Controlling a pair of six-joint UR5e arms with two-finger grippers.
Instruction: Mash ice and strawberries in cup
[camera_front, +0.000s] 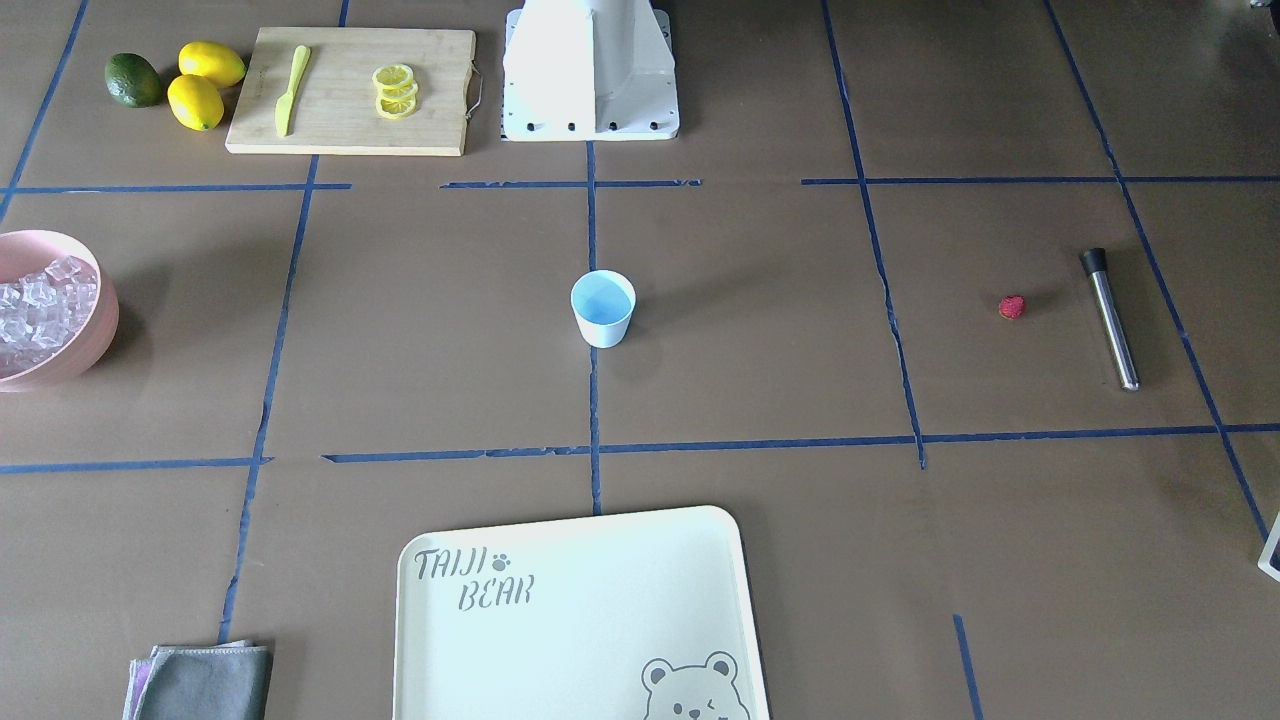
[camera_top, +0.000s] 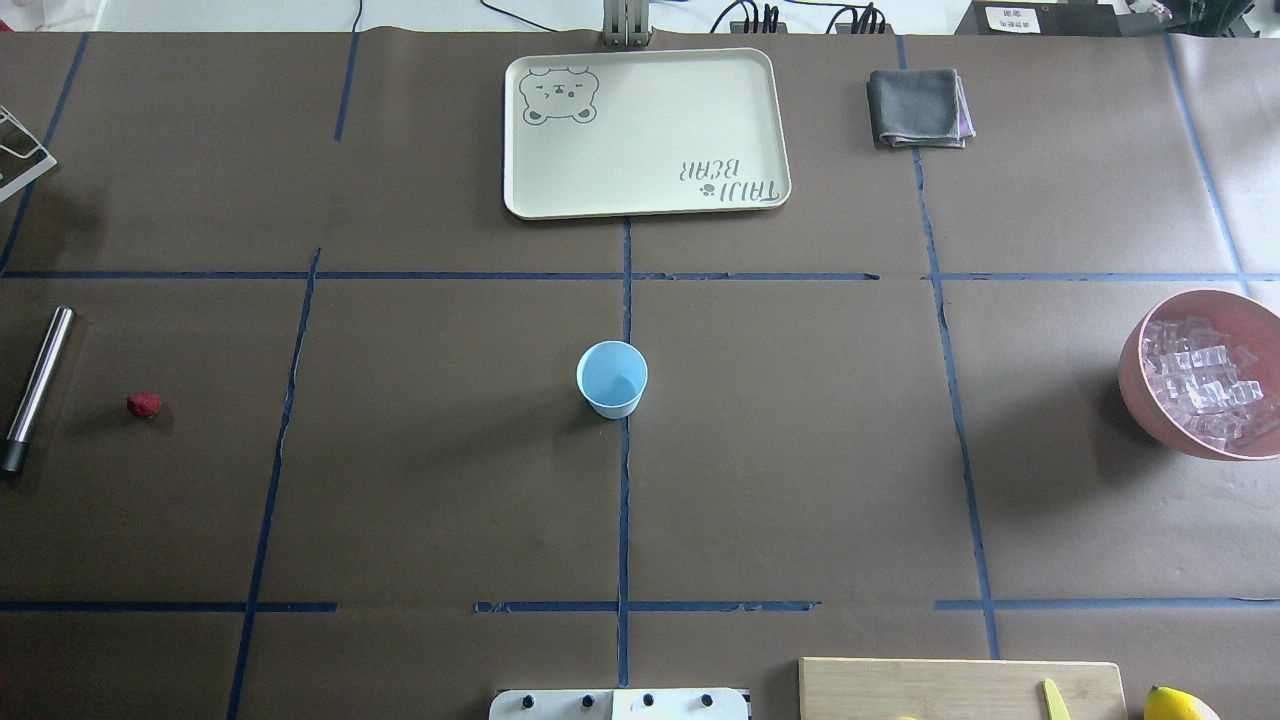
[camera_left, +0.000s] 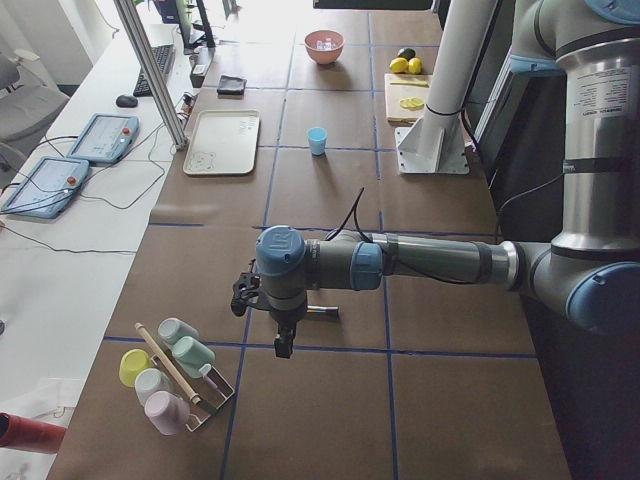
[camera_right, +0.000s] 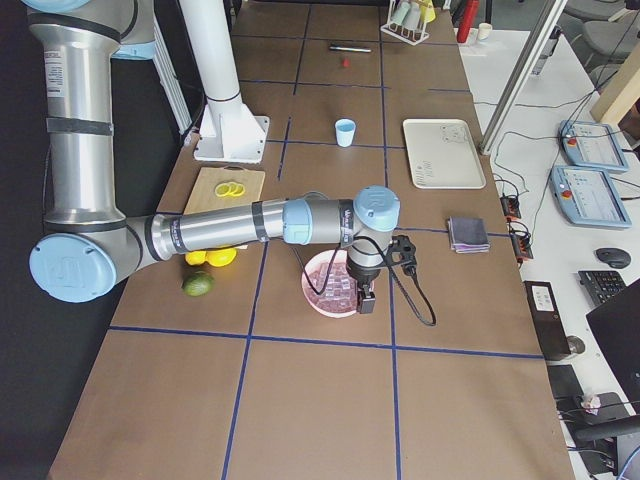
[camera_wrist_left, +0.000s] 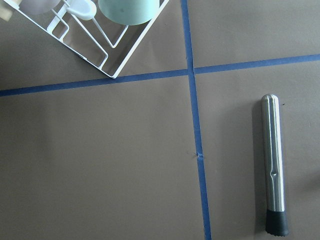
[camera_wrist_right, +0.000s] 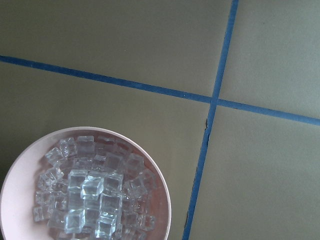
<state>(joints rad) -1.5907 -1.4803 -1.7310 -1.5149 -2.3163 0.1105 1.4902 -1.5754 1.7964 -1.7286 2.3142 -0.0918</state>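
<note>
The light-blue cup (camera_top: 612, 378) stands upright and empty at the table's centre. A small red strawberry (camera_top: 144, 404) lies far to the left, beside a steel muddler (camera_top: 36, 388). Ice (camera_top: 1205, 380) fills the pink bowl (camera_top: 1130, 360) at the right edge. My left gripper (camera_left: 283, 345) hangs above the muddler's end of the table and shows only in the exterior left view, so I cannot tell its state. My right gripper (camera_right: 365, 302) hovers over the bowl of ice (camera_wrist_right: 92, 192) and shows only in the exterior right view, so its state is also unclear.
A cream tray (camera_top: 645, 130) lies at the far middle, with a grey cloth (camera_top: 918, 107) to its right. A cutting board (camera_front: 350, 90) with lemon slices and a yellow knife, lemons (camera_front: 205, 80) and a green fruit sit near the robot's base (camera_front: 590, 70). A white cup rack (camera_wrist_left: 100, 45) stands near the muddler (camera_wrist_left: 274, 167).
</note>
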